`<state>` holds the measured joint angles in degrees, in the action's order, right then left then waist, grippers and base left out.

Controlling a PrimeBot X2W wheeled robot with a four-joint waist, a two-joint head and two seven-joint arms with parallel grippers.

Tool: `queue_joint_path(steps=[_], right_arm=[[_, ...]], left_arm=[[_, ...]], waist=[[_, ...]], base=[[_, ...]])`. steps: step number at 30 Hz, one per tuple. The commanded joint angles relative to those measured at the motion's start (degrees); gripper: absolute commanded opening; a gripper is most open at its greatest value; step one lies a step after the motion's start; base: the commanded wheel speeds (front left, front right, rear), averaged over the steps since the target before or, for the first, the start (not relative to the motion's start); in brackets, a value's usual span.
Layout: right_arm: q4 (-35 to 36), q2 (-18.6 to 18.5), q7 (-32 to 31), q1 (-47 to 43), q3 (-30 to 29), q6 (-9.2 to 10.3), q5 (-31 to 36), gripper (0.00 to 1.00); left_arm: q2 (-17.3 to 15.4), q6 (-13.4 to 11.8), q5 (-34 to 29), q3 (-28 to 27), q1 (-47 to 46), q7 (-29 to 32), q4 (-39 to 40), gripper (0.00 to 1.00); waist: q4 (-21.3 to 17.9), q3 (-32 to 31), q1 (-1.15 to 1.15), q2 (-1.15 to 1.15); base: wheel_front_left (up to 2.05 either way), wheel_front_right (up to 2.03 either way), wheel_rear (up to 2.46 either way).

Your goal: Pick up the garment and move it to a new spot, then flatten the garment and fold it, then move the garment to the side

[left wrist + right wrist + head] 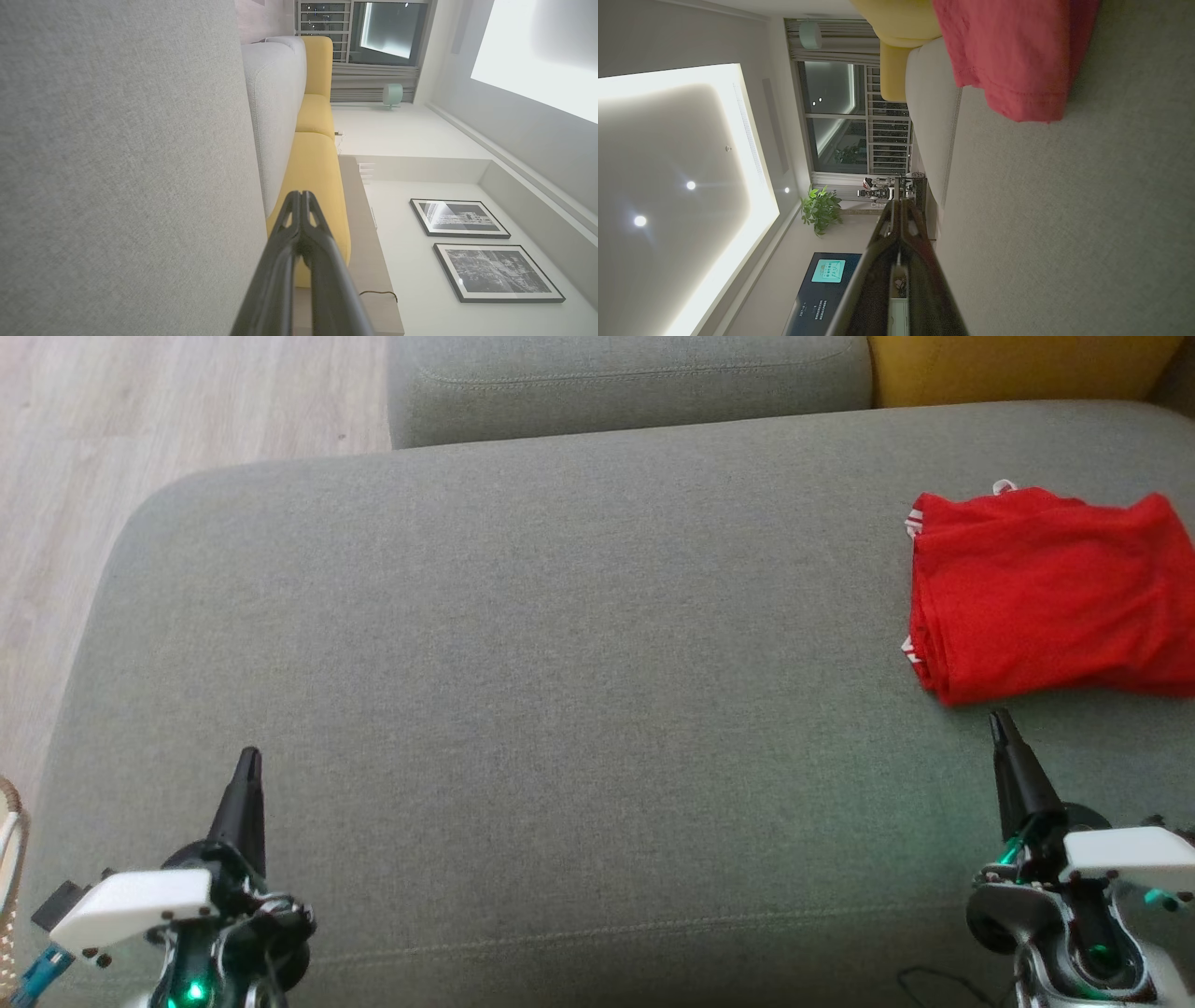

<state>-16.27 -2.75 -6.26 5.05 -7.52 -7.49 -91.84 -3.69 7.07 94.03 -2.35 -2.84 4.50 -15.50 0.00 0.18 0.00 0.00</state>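
- Grey sofa cushion [560, 663] is serving as work surface.
- Red garment [1050, 593] is lying folded at its right side.
- Right gripper [1001, 719] is hanging just beside the garment's near edge, clenched, grasping nothing.
- Left gripper [249, 756] is hanging well apart at near left, likewise clenched and empty.
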Motion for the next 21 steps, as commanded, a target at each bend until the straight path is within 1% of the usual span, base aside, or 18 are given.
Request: queue_joint_path(steps=[1, 21], right_arm=[[2.25, -0.13, -0.24, 1.14, 0.99, 0.0, -0.31, 0.0], [2.24, -0.13, -0.24, 1.14, 0.99, 0.0, -0.32, 0.0]], left_arm=[[-0.76, 0.42, -0.06, -2.01, -3.17, 0.25, 1.55, 0.0], [-0.44, 0.42, -0.43, -2.45, -3.2, 0.61, 1.53, 0.0]], waist=[[0.01, 0.0, 0.0, 0.0], [0.01, 0.0, 0.0, 0.0]], base=[[0.0, 0.0, 0.0], [0.0, 0.0, 0.0]])
